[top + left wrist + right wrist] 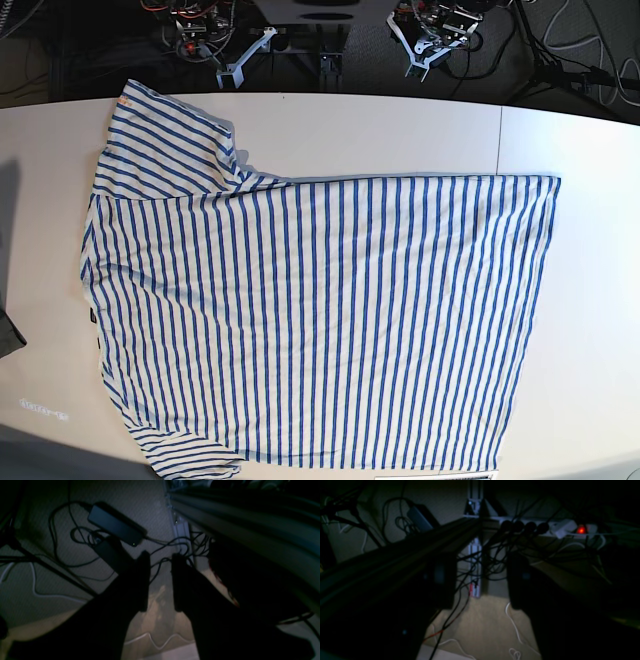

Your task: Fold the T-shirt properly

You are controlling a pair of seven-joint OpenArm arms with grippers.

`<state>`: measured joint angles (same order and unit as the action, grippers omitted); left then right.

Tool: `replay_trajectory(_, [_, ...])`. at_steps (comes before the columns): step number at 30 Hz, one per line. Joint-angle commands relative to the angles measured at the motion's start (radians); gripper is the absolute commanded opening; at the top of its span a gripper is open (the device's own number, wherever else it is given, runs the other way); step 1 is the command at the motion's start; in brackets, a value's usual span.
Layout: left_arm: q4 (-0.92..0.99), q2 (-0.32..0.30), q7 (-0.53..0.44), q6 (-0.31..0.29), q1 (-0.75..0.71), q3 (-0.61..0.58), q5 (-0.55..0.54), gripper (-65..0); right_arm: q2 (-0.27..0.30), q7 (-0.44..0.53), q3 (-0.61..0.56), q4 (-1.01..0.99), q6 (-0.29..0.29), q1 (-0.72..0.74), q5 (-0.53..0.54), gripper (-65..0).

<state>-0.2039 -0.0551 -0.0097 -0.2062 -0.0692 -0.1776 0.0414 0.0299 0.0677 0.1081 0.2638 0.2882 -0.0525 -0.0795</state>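
Observation:
The white T-shirt [320,320] with thin blue stripes lies spread flat on the white table [400,125]. One sleeve points to the back left and bears a tiny orange tag [124,103]; the hem is at the right. A small dark label [92,316] shows at the left edge. My left gripper [412,60] and right gripper [232,72] hang behind the table's far edge, apart from the shirt. The left wrist view shows the left gripper [161,557] open and empty over the floor. The right wrist view shows the right gripper [481,562] open and empty.
Both wrist views are dark and face the floor under the table. Power bricks [116,525], tangled cables [185,545], an aluminium frame rail [395,555] and a power strip with a red light [581,530] are there. A dark object [10,332] sits at the table's left edge.

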Motion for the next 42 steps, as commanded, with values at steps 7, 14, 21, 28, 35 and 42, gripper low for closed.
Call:
replay_trajectory(7, [-0.006, 0.0, -0.017, 0.001, -0.001, 0.0, -0.001, -46.9, 0.001, 0.012, -0.002, 0.009, -0.048, 0.002, 0.0, -32.9])
replay_trajectory(14, [-0.006, -0.001, -0.017, 0.001, 0.0, 0.0, 0.0, -46.9, 0.001, 0.012, -0.002, 0.012, -0.048, 0.002, 0.001, -32.9])
replay_trajectory(21, [-0.006, -0.007, 0.014, 0.0, -0.001, 0.0, 0.0, -46.9, 0.001, 0.012, -0.002, 0.016, -0.047, 0.002, 0.0, -32.9])
replay_trajectory(28, [-0.006, -0.012, 0.033, 0.0, -0.01, 0.0, 0.0, -46.9, 0.001, 0.002, -0.002, 0.016, -0.045, -0.001, 0.0, -32.9])
replay_trajectory(35, [-0.086, -0.073, 0.006, -0.115, -0.117, 0.0, -0.074, -46.9, 0.039, 0.0, -0.011, 0.083, 0.012, -0.103, -0.018, -33.0])
replay_trajectory(42, [-0.454, -0.16, -0.005, -0.288, -0.361, 0.057, -0.167, -46.9, 0.13, -0.001, -0.088, 0.319, 0.058, -0.322, 0.004, -33.1])
